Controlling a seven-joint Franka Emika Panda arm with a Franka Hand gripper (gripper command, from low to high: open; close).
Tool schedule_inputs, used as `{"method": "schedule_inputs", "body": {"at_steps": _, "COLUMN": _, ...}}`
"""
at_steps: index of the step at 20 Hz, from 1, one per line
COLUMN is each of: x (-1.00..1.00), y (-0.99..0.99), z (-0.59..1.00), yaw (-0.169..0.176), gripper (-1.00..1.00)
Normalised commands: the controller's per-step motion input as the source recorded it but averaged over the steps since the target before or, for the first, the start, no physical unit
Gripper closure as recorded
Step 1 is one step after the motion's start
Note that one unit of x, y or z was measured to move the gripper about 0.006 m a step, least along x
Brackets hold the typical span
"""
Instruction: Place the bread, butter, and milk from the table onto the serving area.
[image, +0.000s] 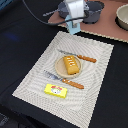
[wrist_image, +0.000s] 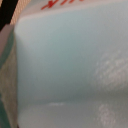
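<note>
Already the bread (image: 71, 65) sits on the plate (image: 61, 68) and the butter (image: 56, 90) lies at its 7 o'clock on the serving area (image: 35, 75). Fingers (image: 74, 20) clasp the milk (image: 74, 27) at 12 o'clock, beside the mat's edge.

A brown board (image: 107, 27) at the far right holds a grey pot (image: 95, 11) and a beige bowl (image: 122, 16).

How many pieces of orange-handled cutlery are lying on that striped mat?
2. One orange-handled knife lies on the far side of the round tan plate, and one orange-handled fork lies on its near side, both on the beige striped placemat. None appears hidden.
</note>
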Motion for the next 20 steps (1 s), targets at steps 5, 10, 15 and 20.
{"method": "schedule_inputs", "body": {"at_steps": 5, "x": 0.63, "y": 0.17, "z": -0.16, "yaw": -0.001, "gripper": 1.0}}
{"method": "schedule_inputs", "body": {"at_steps": 10, "x": 0.24, "y": 0.14, "z": -0.23, "yaw": 0.002, "gripper": 1.0}}
{"method": "schedule_inputs", "body": {"at_steps": 15, "x": 0.16, "y": 0.06, "z": -0.16, "yaw": 0.0, "gripper": 1.0}}
{"method": "schedule_inputs", "body": {"at_steps": 20, "x": 0.25, "y": -0.01, "z": 0.03, "yaw": -0.016, "gripper": -1.0}}
